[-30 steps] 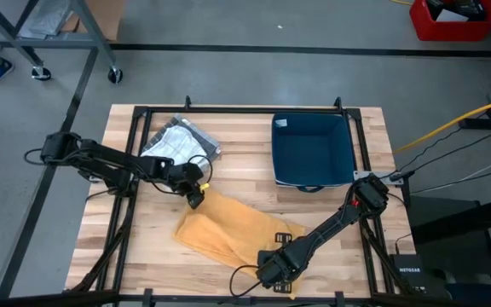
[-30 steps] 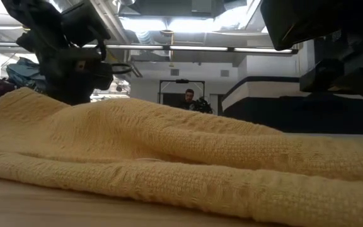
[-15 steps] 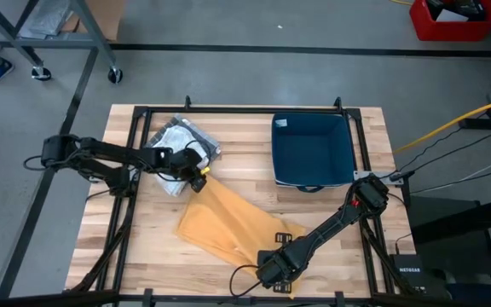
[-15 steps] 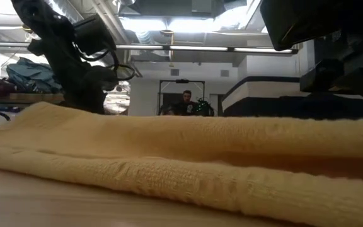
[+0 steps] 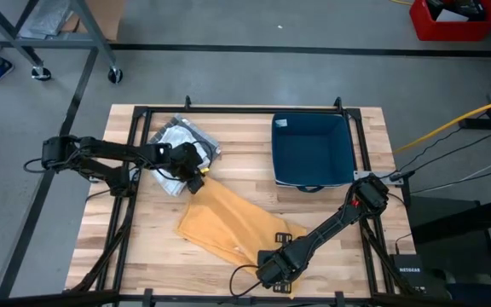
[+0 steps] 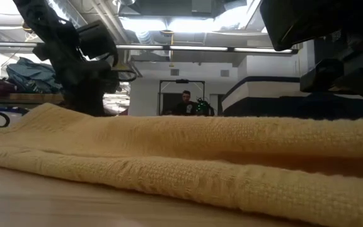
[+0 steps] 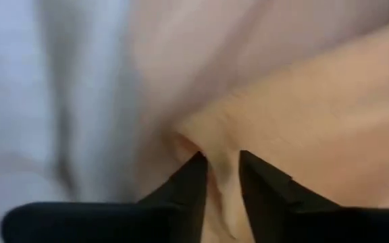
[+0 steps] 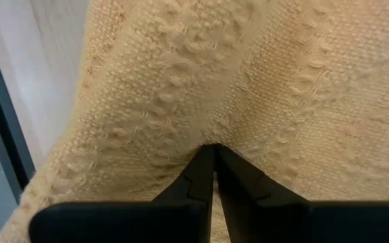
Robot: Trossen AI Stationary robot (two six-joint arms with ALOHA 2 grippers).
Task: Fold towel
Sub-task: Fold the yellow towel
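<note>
- I see the yellow towel [image 5: 228, 223] lying spread out on the wooden table [image 5: 245, 145], a long strip running diagonally from near the table's middle toward its front edge.
- My left gripper [image 5: 196, 173] sits at the towel's far corner, the end nearest the grey cloth [image 5: 180, 141].
- In the left wrist view the left gripper [image 7: 220, 169] has its fingers [image 7: 191, 179] a narrow gap apart, with a fold of the towel [image 7: 302, 115] lying between them; I cannot tell whether they pinch it or have let it go.
- My right gripper [image 5: 273, 266] is at the opposite end of the towel, by the table's front edge.
- In the right wrist view the right gripper [image 8: 213, 158] has its fingers [image 8: 196, 177] pressed together on a pinch of the towel's weave [image 8: 248, 81].
- From table height the towel [image 6: 188, 157] lies low and flat in folds across the whole width, with the left arm [image 6: 74, 57] standing behind its left end.
- The grey cloth lies crumpled just beyond the towel's far corner, beside the left gripper.
- A dark blue bin [image 5: 311, 150] stands on the table well apart from the towel, toward the far right.
- A person [image 6: 185, 103] shows in the room far behind the towel.
</note>
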